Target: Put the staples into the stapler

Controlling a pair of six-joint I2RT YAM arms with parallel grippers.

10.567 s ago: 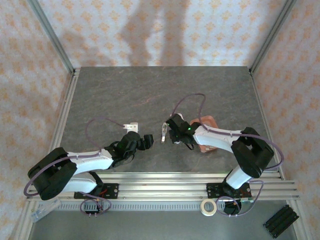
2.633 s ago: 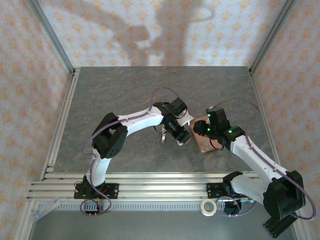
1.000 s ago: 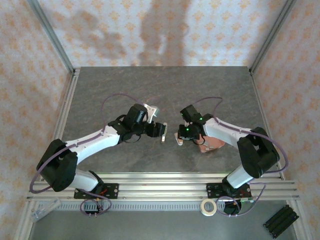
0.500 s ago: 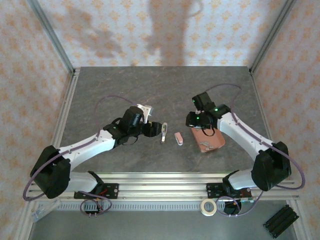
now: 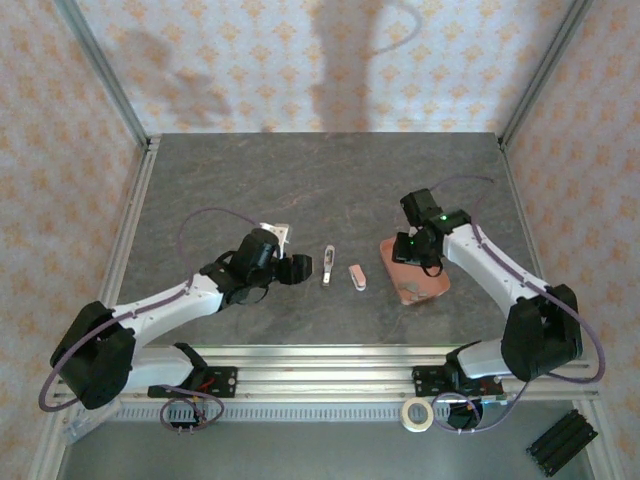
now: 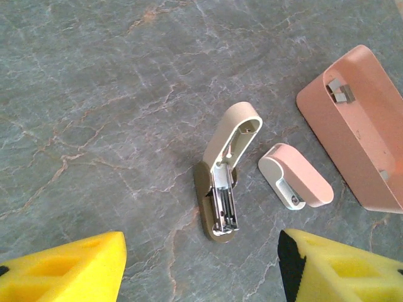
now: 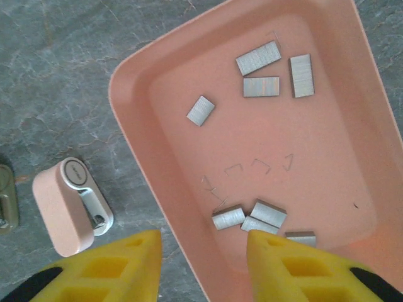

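Two arms reach over a grey stone-patterned table. Nearest the bases lies a salmon-pink tray, the landmark here. Just left of the tray rests a small pink mini stapler. Left of that, not touching it, lies the stapler, hinged open with its metal channel showing. Further left of the tray hovers the left gripper, its yellow fingers spread wide with nothing between them. Inside the tray lie the staples, small grey strips scattered toward both ends. Over the tray's far part hangs the right gripper, fingers parted and empty.
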